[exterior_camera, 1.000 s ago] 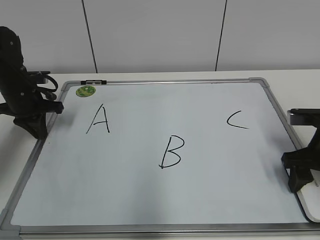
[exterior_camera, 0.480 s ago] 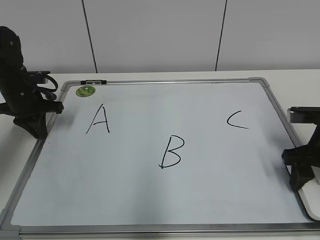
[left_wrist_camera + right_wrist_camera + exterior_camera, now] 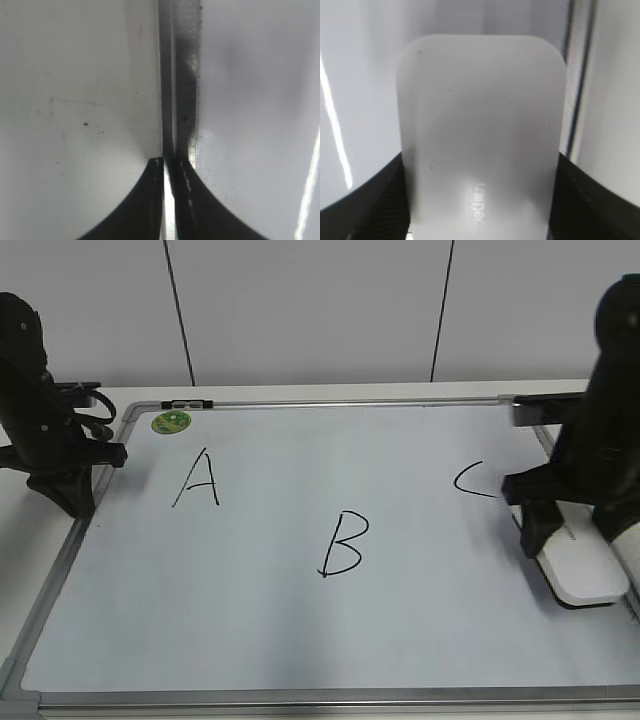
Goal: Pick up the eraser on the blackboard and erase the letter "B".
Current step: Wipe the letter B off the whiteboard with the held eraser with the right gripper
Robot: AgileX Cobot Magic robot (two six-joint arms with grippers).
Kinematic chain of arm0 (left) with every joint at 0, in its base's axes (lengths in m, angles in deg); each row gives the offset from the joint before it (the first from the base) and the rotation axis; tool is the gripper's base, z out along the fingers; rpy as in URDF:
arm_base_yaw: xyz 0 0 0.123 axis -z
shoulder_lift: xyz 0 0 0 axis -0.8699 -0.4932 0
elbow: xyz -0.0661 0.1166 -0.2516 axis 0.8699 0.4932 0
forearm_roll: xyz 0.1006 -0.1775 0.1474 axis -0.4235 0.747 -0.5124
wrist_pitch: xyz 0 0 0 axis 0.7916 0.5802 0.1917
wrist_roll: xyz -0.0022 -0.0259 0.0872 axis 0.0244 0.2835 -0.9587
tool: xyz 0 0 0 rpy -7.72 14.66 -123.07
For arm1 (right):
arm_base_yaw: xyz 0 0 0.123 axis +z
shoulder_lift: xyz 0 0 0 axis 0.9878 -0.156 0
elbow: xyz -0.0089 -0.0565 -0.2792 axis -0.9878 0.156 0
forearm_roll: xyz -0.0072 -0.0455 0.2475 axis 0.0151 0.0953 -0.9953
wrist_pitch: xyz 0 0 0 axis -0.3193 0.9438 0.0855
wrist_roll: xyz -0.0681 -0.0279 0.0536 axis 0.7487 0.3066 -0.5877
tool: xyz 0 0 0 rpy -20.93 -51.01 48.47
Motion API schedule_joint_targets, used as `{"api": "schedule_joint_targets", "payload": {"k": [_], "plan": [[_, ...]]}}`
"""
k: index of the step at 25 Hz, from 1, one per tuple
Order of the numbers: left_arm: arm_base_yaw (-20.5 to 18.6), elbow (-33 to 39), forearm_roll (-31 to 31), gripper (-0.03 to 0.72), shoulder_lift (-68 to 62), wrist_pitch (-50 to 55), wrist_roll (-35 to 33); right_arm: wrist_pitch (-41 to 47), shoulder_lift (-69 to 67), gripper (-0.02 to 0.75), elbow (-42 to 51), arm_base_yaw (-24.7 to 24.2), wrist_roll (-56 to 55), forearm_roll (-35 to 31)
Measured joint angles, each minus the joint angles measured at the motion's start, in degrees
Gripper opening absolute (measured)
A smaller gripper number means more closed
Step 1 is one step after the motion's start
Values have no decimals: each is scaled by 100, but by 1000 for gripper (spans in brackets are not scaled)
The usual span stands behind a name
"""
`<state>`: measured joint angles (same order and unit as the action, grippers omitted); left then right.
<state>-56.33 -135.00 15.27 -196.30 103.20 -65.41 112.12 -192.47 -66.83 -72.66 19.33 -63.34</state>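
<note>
Two grippers: the right gripper (image 3: 568, 540) clasps the eraser (image 3: 583, 567) beside "C" (image 3: 473, 481) on the blackboard (image 3: 300, 640); the left gripper (image 3: 169, 162) sits clenched.

This looks like a robotics lab or test room, not anyone's home. A plain white table (image 3: 330, 392) stands against a wall of smooth pale panels (image 3: 310, 310) split by thin dark vertical seams (image 3: 178, 310), with nothing hung on them. Two black robot arms, left (image 3: 45, 430) and right (image 3: 600, 440), flank a whiteboard (image 3: 300, 640) laid flat, marked with practice letters "A" (image 3: 198, 478), "B" (image 3: 343, 544) and "C" (image 3: 472, 480).
</note>
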Motion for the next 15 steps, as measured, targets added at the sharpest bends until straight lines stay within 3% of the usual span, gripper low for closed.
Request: {"api": "schedule_joint_targets", "payload": {"k": [7,15], "plan": [[3,-10,0,31,0,0,0,96,-855,513,-1333,784,0,-89],[3,-10,0,31,0,0,0,521,-1895,512,-2729,1239,0,-208]]}}
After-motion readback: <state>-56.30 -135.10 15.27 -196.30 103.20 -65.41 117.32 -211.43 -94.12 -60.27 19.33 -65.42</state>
